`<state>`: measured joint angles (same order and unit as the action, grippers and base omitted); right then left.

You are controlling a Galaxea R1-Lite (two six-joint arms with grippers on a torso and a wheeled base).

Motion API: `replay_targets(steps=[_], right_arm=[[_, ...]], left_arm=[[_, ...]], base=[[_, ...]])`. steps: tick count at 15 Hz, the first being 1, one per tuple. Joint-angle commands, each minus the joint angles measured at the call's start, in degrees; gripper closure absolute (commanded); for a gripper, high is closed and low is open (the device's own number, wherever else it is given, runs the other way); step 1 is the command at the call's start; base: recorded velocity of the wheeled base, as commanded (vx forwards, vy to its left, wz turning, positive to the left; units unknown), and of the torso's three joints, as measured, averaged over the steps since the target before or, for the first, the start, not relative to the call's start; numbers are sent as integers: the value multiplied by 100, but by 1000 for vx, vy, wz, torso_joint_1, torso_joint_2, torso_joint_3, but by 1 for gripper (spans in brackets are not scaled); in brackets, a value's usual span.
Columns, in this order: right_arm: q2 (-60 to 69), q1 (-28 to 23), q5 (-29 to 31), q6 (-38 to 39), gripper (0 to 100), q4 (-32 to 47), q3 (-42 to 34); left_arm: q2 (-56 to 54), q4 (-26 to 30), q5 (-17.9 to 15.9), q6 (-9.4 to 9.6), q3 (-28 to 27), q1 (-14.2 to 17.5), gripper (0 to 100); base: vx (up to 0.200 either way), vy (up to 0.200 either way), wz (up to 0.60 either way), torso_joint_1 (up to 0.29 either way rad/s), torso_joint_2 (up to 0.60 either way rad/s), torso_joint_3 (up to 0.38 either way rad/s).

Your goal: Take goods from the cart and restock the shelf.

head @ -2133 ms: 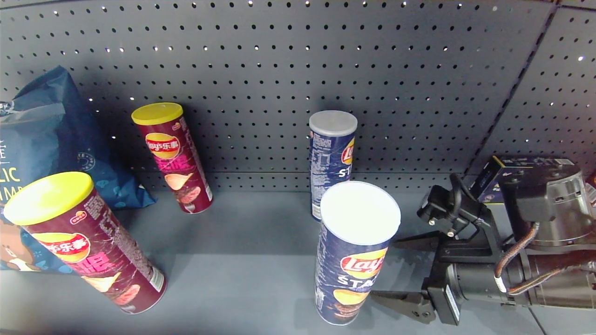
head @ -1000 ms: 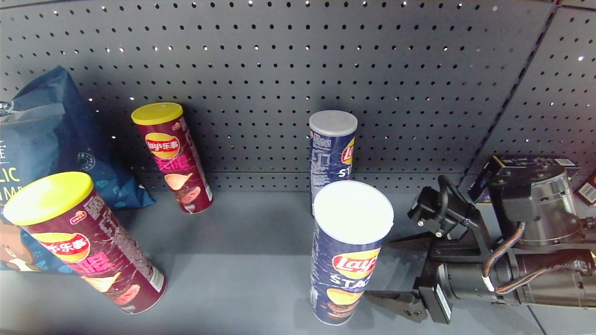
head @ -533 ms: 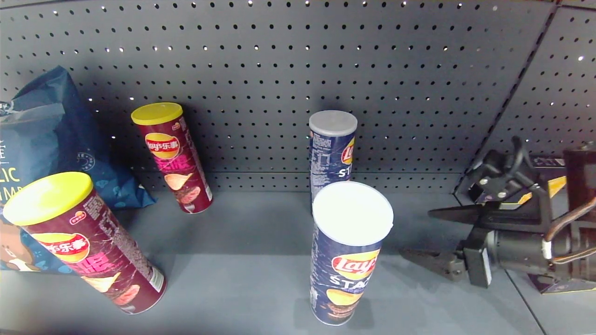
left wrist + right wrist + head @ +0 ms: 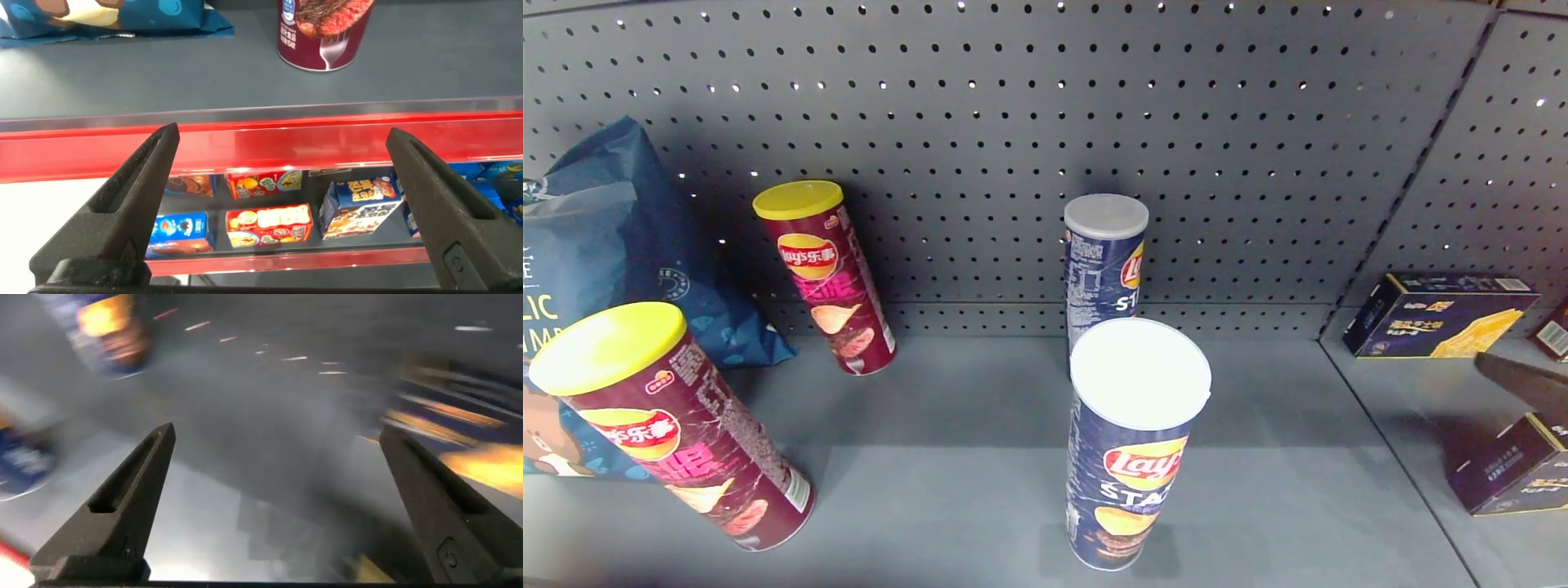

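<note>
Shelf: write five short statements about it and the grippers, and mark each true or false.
1. The front blue can and the rear blue can both stand upright. True.
2. The near red can has a white lid. False: its lid is yellow.
3. The right gripper holds a can. False: its jaws are open and empty.
4. A blue bag sits behind the near red can. True.
5. The left gripper has its jaws shut. False: they are open.
</note>
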<state>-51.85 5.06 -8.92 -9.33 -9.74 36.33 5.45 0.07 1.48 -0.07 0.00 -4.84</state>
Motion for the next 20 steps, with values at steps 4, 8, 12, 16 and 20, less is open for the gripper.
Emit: replay_targets(steps=[4,8,12,16,20], right_arm=[[2451,-1578,233,-8,0,-72,-1365],[3928,-1824,541,19,0,587,-2095],[4649,-1824,1033,590,0,-63,-3580],[4649,-1824,1121,792,0,948,-3633],[4649,-1815,1094,871,0,974,-3633]], left_arm=[[18,-7,2,-1,0,1,0],[9,-7,2,-1,0,-8,0],[18,-7,2,-1,0,-8,0],[18,-7,2,-1,0,-8,0],[9,-7,2,-1,0,-8,0]], base=[[0,0,0,0,0,0],[0,0,0,0,0,0],[0,0,0,0,0,0],[0,0,0,0,0,0],[0,0,0,0,0,0]])
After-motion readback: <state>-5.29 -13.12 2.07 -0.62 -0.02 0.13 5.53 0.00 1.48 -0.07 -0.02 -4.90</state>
